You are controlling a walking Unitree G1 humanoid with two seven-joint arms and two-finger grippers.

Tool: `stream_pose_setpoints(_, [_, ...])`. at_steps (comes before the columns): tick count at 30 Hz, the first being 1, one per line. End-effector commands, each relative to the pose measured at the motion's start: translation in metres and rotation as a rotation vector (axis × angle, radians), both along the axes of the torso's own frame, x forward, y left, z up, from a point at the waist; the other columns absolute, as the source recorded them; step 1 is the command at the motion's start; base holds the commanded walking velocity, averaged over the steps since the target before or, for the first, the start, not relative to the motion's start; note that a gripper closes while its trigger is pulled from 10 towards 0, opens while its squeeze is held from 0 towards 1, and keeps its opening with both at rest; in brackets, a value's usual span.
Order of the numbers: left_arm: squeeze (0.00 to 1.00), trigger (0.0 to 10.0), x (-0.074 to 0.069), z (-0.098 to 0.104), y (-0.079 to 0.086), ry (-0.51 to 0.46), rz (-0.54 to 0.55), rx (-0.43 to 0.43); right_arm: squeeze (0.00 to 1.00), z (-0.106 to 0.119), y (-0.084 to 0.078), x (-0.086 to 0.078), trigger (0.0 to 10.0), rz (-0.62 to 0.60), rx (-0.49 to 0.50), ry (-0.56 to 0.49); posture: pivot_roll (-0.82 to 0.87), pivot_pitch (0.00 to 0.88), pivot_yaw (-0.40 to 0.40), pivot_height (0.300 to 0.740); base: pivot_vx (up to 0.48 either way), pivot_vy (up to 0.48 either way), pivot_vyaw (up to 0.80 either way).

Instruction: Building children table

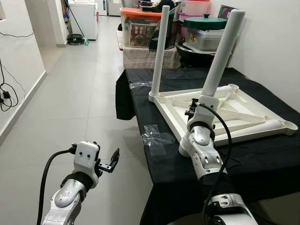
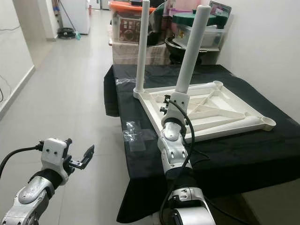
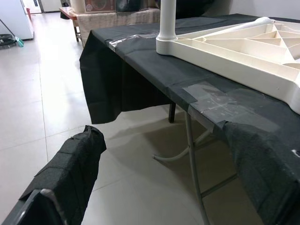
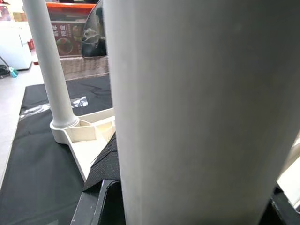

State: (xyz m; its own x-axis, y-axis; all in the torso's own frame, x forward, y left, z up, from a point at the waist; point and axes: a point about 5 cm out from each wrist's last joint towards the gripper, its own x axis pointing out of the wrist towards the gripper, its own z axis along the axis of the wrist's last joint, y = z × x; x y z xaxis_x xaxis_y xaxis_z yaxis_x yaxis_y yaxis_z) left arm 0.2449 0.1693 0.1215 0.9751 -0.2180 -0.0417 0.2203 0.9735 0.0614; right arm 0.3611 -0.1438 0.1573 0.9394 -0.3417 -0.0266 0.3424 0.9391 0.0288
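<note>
A white children's table top [image 1: 255,123] lies upside down on a black-clothed table [image 1: 262,154]. One white leg [image 1: 160,51] stands upright in its far left corner. A second white leg [image 1: 224,47] leans over the near left corner, with my right gripper [image 1: 208,101] shut on its lower part. That leg's bottom end is hidden behind my wrist. In the right wrist view the held leg [image 4: 187,117] sits between the black fingers [image 4: 104,171]. My left gripper [image 1: 112,162] hangs open over the floor, left of the table, holding nothing.
Storage boxes [image 1: 140,28] and a green-lidded tub [image 1: 206,29] crowd the table's far end. A white wall runs along the right. Tiled floor [image 1: 70,103] stretches to the left. Clear tape patches [image 1: 154,136] hold the cloth near the table's left edge.
</note>
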Motion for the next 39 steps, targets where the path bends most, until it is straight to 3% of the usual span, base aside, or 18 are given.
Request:
stream_pose_setpoints(1, [0.0,10.0,0.0,-0.002,0.0,0.008,0.003,0.017,0.0,-0.048,-0.012,-0.013,10.0,-0.038,0.006,0.217,0.07,0.0,-0.078,0.74,0.0,0.0,0.0])
stream_pose_setpoints(21, [0.0,10.0,0.003,-0.004,-0.004,0.005,-0.005,0.009,0.0,-0.015,-0.01,-0.01,10.0,0.021,0.065,0.178,0.05,0.0,-0.085,0.74,0.0,0.0,0.0])
stream_pose_setpoints(30, [0.0,10.0,0.003,-0.005,-0.003,0.005,-0.001,0.01,0.0,-0.012,-0.012,-0.02,10.0,0.019,0.081,0.168,0.04,0.0,-0.082,0.74,0.0,0.0,0.0])
stream_pose_setpoints(39, [0.0,10.0,0.004,-0.005,-0.002,0.001,0.003,0.012,0.0,-0.001,-0.014,-0.027,10.0,0.011,0.037,0.096,0.05,0.0,-0.08,0.74,0.0,0.0,0.0])
